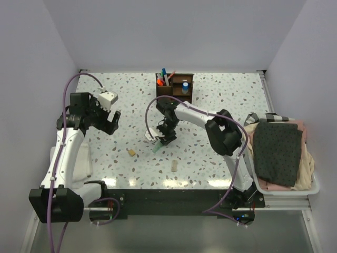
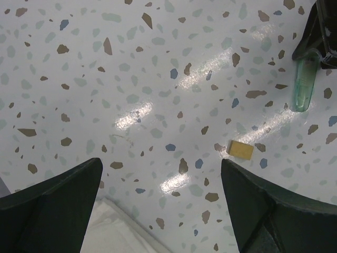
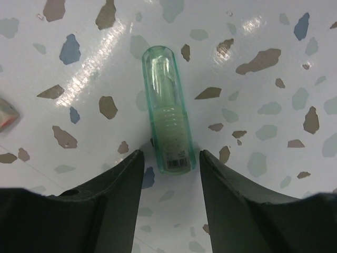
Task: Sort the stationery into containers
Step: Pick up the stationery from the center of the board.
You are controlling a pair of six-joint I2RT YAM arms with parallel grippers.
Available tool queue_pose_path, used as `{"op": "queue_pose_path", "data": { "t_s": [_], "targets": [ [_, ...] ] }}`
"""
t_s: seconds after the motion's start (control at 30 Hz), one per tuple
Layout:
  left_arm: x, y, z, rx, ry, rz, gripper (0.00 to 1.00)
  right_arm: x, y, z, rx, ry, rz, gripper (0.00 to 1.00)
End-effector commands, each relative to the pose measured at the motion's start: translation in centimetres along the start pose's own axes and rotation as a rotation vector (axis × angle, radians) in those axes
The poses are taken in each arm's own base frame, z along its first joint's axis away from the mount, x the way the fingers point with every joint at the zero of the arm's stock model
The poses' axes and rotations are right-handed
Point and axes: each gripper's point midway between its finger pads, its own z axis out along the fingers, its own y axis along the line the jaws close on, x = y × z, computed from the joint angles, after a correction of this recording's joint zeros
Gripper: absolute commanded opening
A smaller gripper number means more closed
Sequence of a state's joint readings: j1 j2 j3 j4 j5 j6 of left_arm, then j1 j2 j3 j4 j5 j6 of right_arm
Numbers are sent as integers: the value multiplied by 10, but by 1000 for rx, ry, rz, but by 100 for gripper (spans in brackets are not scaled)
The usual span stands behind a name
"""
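From above, the right arm (image 1: pixel 196 117) is reaching into the middle of the surface (image 1: pixel 231 95), its jaws hanging right over the green marker (image 1: pixel 157 148). The marker is lying flat, well short of the wooden organizer (image 1: pixel 181 87) at the far edge. A tan block (image 1: pixel 131 152) and a second block (image 1: pixel 173 165) are sitting nearer the arm bases. The left arm (image 1: pixel 68 142) is hovering off to the left.

Through the left wrist camera, its jaws are gaping wide open with nothing between them. The tan block (image 2: pixel 240 149) is lying just ahead to the right, and the green marker (image 2: pixel 304 87) is showing in the far corner.

Through the right wrist camera, the green marker (image 3: pixel 167 116) is lying lengthwise between the jaws, which are standing apart on either side with slim gaps left – not pinching it yet. They are only flanking its near end, so I'd be reaching a touch further along the barrel, keeping it centred and squeezing evenly. A smooth round barrel like that is probably going to roll or squirt out if one side lands first. Then a straight lift before heading for the organizer.
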State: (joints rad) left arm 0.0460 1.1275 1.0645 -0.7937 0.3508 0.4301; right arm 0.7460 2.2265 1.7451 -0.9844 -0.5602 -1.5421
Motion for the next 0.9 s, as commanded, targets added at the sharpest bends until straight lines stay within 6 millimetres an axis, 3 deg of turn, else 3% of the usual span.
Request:
{"op": "queue_pose_path", "data": {
  "t_s": [0.0,0.17,0.3,0.37,0.4,0.43,0.47,0.63,0.7,0.77,0.8,0.87],
  "targets": [
    [-7,6,-4,-23,-28,0,100,0,-4,0,-7,19,17,45],
    [-8,7,-7,-29,-36,-7,100,4,3,-4,-17,40,75,31],
    [-13,7,-6,-23,-58,-12,100,-7,15,-19,3,19,186,22],
    [-19,8,-5,-20,-79,-7,100,-16,21,-31,52,-10,319,21],
    [-22,9,-5,-21,-86,-11,100,-17,12,-36,114,-26,359,20],
    [-25,11,-3,-20,-94,-7,100,-14,22,-36,131,-33,526,20],
    [-27,10,-1,-13,-101,-10,100,-19,19,-48,185,-46,588,20],
    [-41,13,11,19,-136,-7,100,-5,10,-78,357,-164,1121,15],
    [-49,16,14,27,-158,-2,100,-4,2,-95,457,-177,1174,14],
    [-51,17,22,47,-153,-8,100,1,4,-97,501,-162,1198,13],
    [-56,19,22,46,-162,-9,100,12,2,-104,574,-116,1248,12],
    [-60,20,27,63,-163,-15,100,21,-1,-114,650,-83,1292,0]
  ]
}}
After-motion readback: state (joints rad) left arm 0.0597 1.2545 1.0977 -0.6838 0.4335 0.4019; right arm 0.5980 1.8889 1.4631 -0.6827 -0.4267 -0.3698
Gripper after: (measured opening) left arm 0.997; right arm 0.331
